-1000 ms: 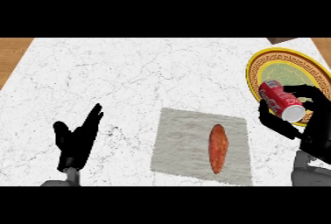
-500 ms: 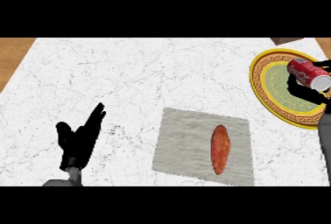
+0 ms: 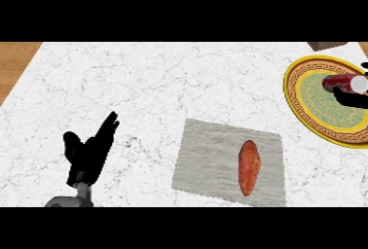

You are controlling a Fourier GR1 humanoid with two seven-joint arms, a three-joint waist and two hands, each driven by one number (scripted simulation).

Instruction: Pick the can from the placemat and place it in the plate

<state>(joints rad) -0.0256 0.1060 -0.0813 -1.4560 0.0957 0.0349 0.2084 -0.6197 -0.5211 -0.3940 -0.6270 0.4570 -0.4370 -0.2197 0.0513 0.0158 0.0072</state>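
Gripping can (image 3: 342,82) w/ fingers (image 3: 351,100) over plate (image 3: 294,91).

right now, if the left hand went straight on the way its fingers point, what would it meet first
The way looks free: the left hand points slightly right toward the far edge of the counter, passing left of the placemat. Its height is unclear.

The left hand (image 3: 86,159) is resting open at the view's 8 o'clock, fingers straight and pointing toward 1 o'clock, thumb spreading toward 11, its grey forearm (image 3: 68,200) coming in from 6. The right hand (image 3: 352,100) is showing at 3 o'clock, curling round the can (image 3: 342,82).
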